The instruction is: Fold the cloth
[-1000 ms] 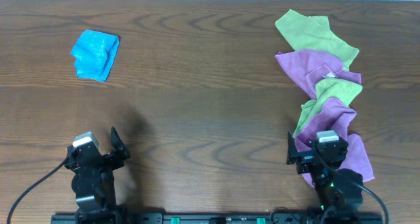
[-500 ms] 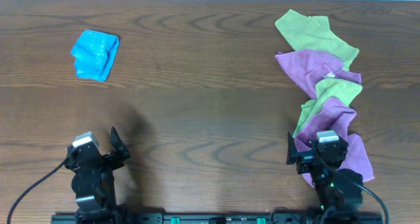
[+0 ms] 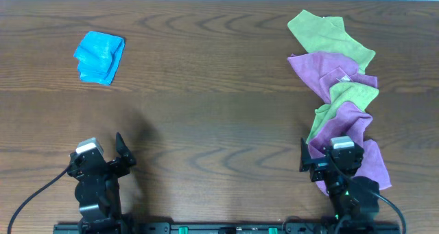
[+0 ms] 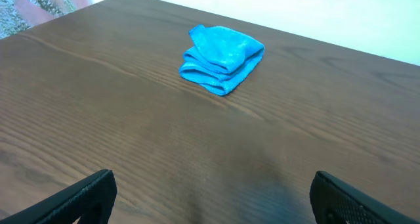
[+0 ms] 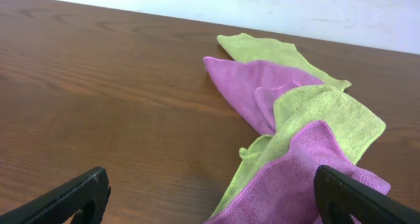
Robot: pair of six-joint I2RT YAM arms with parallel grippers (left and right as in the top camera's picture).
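A pile of crumpled purple cloths (image 3: 343, 117) and green cloths (image 3: 328, 31) runs down the right side of the table; it also shows in the right wrist view (image 5: 308, 112). A folded blue cloth (image 3: 100, 56) lies at the far left, also in the left wrist view (image 4: 222, 50). My left gripper (image 3: 103, 162) is open and empty at the near left, far from the blue cloth. My right gripper (image 3: 329, 162) is open and empty at the near right; the near end of the purple cloth lies under and beside its right finger.
The wooden table (image 3: 206, 110) has bare surface between the blue cloth and the pile. The far edge meets a white wall (image 5: 262, 4). The arm bases and cables sit along the near edge.
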